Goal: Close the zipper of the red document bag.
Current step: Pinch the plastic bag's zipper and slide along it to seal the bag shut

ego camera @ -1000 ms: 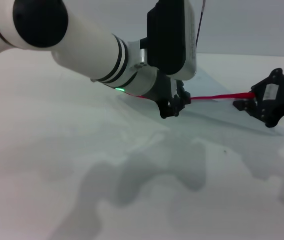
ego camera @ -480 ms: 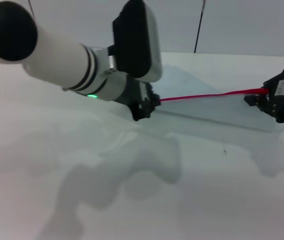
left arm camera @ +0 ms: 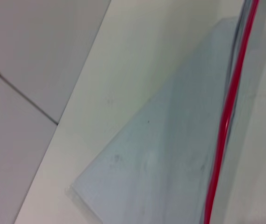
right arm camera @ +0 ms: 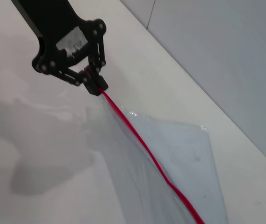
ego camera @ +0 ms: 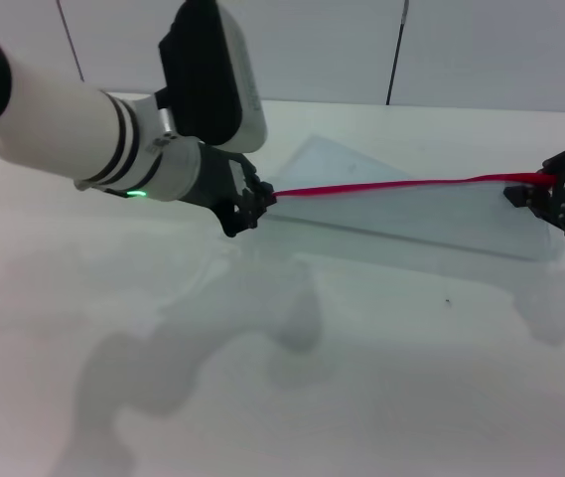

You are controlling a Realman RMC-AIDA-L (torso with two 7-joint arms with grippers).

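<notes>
The red document bag (ego camera: 411,214) is partly lifted off the white table, a pale blue-grey translucent pouch. Its zipper (ego camera: 401,185) runs as a thin red line along the near edge, lifted slightly and stretched taut. My left gripper (ego camera: 260,199) is shut on the zipper's left end. At the right edge of the head view, my right gripper (ego camera: 542,187) is pinched on the bag's right end. The right wrist view shows the left gripper (right arm camera: 95,86) gripping the zipper (right arm camera: 142,142) above the bag (right arm camera: 179,158). The left wrist view shows the zipper (left arm camera: 228,116) and the bag (left arm camera: 161,168). I cannot make out the slider.
The bag rests partly on a white table (ego camera: 361,378) that carries the arms' shadows. A grey panelled wall (ego camera: 461,50) stands close behind the table's far edge. My bulky left arm (ego camera: 73,124) reaches in over the table's left side.
My left gripper has slid leftward along the zipper from about mid-bag to its left end. The right gripper has shifted rightward, and the visible red strip between them has lengthened.
</notes>
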